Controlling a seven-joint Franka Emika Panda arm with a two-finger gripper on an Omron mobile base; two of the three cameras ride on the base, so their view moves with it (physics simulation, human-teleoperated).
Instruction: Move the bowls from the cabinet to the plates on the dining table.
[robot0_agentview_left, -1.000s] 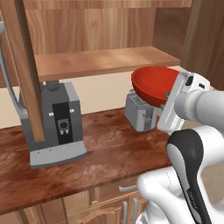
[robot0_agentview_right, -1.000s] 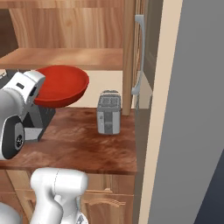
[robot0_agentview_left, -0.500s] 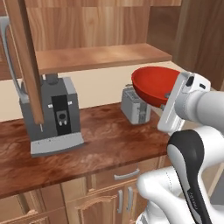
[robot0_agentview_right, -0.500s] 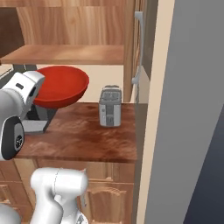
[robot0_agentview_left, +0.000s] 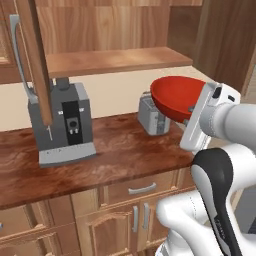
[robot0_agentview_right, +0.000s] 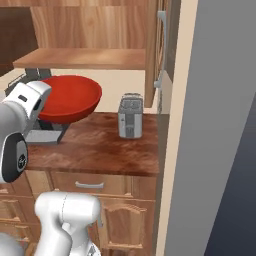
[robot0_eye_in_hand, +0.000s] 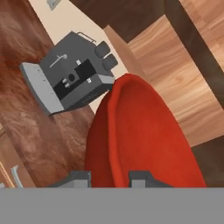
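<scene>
My gripper (robot0_eye_in_hand: 109, 177) is clamped on the rim of the red bowl (robot0_agentview_left: 179, 96), held in the air above the counter (robot0_agentview_left: 115, 155) near the toaster (robot0_agentview_left: 151, 116): carrying step, next needs travel to a dining-table plate.

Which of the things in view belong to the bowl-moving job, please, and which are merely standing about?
Job:
- red bowl, clamped in the gripper
- cabinet shelf, open cabinet door

Standing about:
- coffee machine
- toaster
- countertop
</scene>
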